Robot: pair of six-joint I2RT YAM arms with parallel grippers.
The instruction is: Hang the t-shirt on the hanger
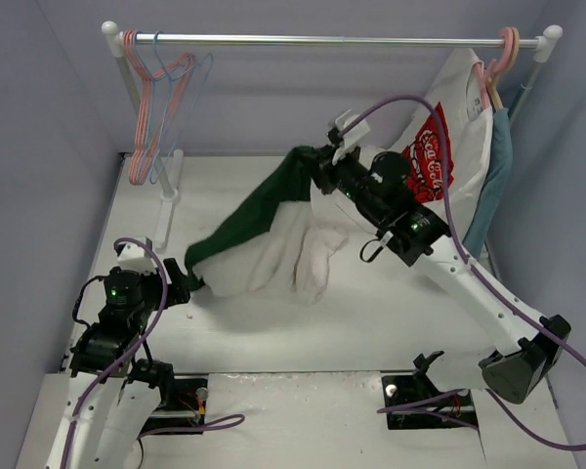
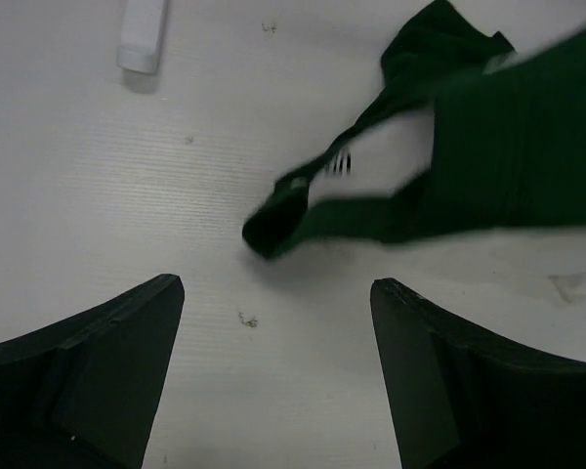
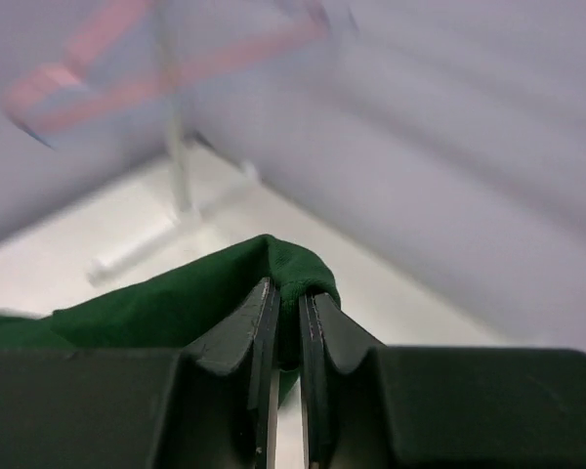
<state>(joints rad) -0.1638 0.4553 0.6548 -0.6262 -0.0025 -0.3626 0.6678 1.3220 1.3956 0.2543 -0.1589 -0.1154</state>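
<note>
Room ahead of the left fingers (image 2: 98,371)
Bare counter (image 2: 205,147) runs up to the drooping corner of the t-shirt (image 2: 508,166); the rack foot (image 2: 143,34) lies far left, well apart.

Soft, matt dark green cloth makes up the t-shirt (image 1: 264,205); the white table (image 1: 371,322) is matt and finely ribbed; the clothes rail (image 1: 322,41) appears to be smooth, shiny metal.

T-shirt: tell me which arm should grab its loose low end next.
Left. The left hand is open just short of the t-shirt's low end, down by the table. The right hand is shut on the raised fold and is needed to hold it up.
</note>
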